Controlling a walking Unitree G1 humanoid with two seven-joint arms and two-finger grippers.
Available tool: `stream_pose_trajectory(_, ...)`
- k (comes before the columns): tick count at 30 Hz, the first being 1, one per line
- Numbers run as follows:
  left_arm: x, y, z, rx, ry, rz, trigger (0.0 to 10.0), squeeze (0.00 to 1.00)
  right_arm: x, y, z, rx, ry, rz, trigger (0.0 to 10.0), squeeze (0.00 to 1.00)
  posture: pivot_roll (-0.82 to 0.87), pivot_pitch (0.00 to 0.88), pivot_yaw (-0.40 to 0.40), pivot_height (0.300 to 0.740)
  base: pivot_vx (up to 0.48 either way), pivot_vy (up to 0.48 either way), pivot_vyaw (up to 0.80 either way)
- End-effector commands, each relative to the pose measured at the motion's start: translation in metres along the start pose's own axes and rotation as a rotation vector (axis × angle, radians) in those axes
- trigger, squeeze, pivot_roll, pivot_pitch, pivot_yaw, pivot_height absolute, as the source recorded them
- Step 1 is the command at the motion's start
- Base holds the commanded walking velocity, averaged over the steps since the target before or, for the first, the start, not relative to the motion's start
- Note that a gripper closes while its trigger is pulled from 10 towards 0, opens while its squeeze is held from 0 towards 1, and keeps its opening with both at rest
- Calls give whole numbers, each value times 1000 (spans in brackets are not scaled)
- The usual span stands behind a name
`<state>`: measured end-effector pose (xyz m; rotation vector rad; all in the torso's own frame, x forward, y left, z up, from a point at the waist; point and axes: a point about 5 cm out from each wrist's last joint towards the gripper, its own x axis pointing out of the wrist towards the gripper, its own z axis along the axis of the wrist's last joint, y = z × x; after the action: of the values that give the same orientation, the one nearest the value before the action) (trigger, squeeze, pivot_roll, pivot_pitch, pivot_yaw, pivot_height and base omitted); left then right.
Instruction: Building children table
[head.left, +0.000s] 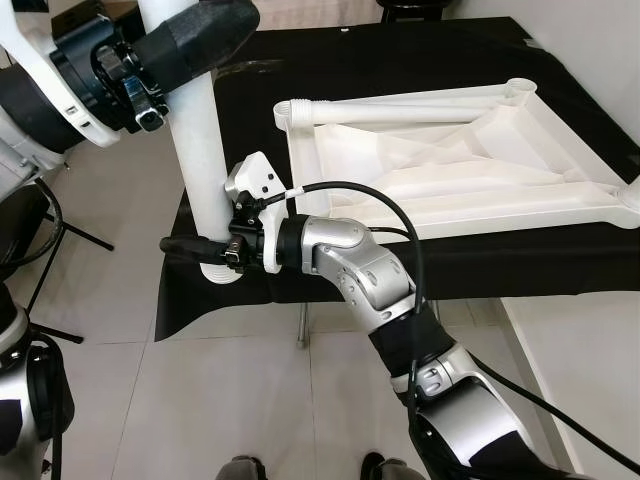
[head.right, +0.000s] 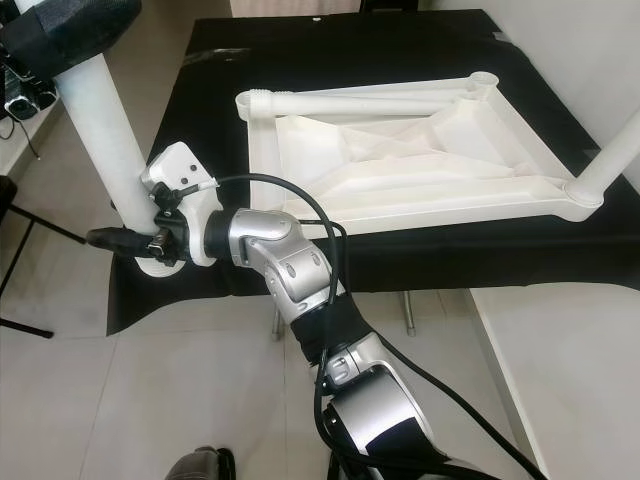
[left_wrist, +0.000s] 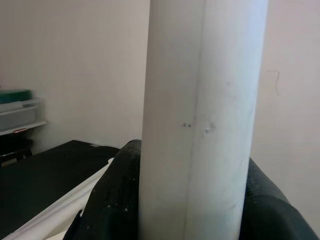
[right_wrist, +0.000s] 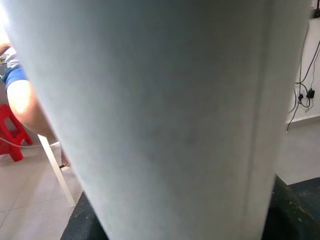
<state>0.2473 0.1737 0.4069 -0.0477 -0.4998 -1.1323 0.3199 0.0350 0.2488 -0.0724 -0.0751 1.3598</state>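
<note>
Tabletop (head.left: 450, 160) lies upside down on a black cloth (head.left: 400, 60), ribbed underside up, so the corner sockets face upward to take legs. 1 leg (head.right: 615, 160) stands in the corner nearest the robot's right. The far 2 corners show bare sockets.

Working leg (head.left: 205, 140) is a white tube, held slightly tilted to the left of the tabletop. Its foot hangs free in the air by the cloth's edge. Seating has not begun; the rim near the gripper is the tube's own end.

Left gripper (head.left: 150, 75) grasps the leg high up, fingers clenched round the tube; the left wrist view has the tube hard against the black pads (left_wrist: 112, 200). High hold likely steers the tilt.

Right gripper (head.left: 195, 245) is low, just above the tube's free end, its black fingers reaching past the tube on the robot's side. Right wrist view shows the tube pressed close against the pads (right_wrist: 85, 220). Clamped on the leg, by my reading. Low hold likely steadies the foot in the air.

Judgement: leg 2 of 4 is held in the air, not yet being seated. Risk: a tilted tube may bind in the socket, so straighten it before pressing down.

A person's leg (right_wrist: 22, 107) and a red stool (right_wrist: 12, 137) are visible beyond.
</note>
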Motion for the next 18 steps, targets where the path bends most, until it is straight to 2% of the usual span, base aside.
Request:
stream_pose_trajectory(1,25,-36,-23,-132,32,-365,0,0,23,17,9,17,-22,53,0,0,50,122,29,740,0,0,0)
stream_pose_trajectory(6,25,-34,-34,-141,28,-331,0,0,21,15,12,-6,-50,27,0,0,52,128,32,740,0,0,0)
stream_pose_trajectory(7,24,-31,-38,-140,26,-286,6549,235,20,14,13,-14,-53,15,0,0,52,133,34,740,0,0,0)
stream_pose_trajectory(8,24,-31,-38,-140,26,-286,6549,235,20,14,13,-14,-53,15,0,0,52,133,34,740,0,0,0)
stream_pose_trajectory(9,23,-28,-42,-143,23,-225,10000,1000,19,12,12,-21,-54,-5,0,0,54,137,35,740,0,0,0)
stream_pose_trajectory(10,23,-28,-42,-143,23,-225,10000,1000,19,12,12,-21,-54,-5,0,0,54,137,35,740,0,0,0)
stream_pose_trajectory(12,22,-23,-44,-129,13,-137,10000,1000,17,8,11,-35,-52,-45,0,0,56,143,35,740,0,0,0)
stream_pose_trajectory(13,22,-23,-44,-129,13,-137,10000,1000,17,8,11,-35,-52,-45,0,0,56,143,35,740,0,0,0)
stream_pose_trajectory(14,20,-18,-42,-112,-6,-67,10000,1000,15,3,10,-40,-52,-86,0,0,61,153,35,740,0,0,0)
stream_pose_trajectory(15,20,-18,-42,-112,-6,-67,10000,1000,15,3,10,-40,-52,-86,0,0,61,153,35,740,0,0,0)
stream_pose_trajectory(17,6,-3,-36,-48,-48,148,10000,1000,6,-18,10,-59,-52,-244,0,0,70,166,33,740,0,0,0)
stream_pose_trajectory(18,6,-3,-36,-48,-48,148,10000,1000,6,-18,10,-59,-52,-244,0,0,70,166,33,740,0,0,0)
